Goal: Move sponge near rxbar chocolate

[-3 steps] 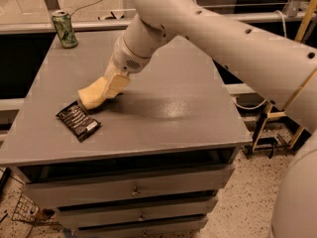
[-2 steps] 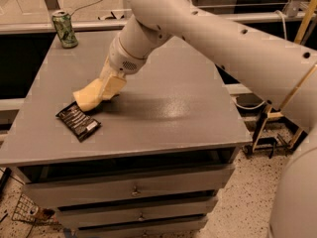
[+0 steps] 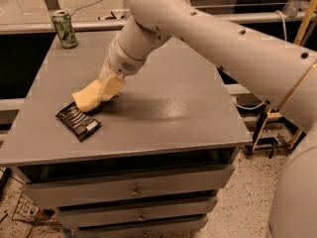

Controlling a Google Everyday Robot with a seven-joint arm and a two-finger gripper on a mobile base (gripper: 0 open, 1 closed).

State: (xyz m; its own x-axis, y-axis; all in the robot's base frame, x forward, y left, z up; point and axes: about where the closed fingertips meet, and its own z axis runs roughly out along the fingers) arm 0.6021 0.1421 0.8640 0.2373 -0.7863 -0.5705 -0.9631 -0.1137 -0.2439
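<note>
A white robot arm's cream two-finger gripper is opening at a pale yellow soft sponge (wavy-edged), just beyond the flat black rxbar chocolate wrapper on a grey metal table. A green drink can stands well beyond the wrapper.

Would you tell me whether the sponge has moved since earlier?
Yes. The sponge edged left toward the rxbar chocolate, which stayed put.
</note>
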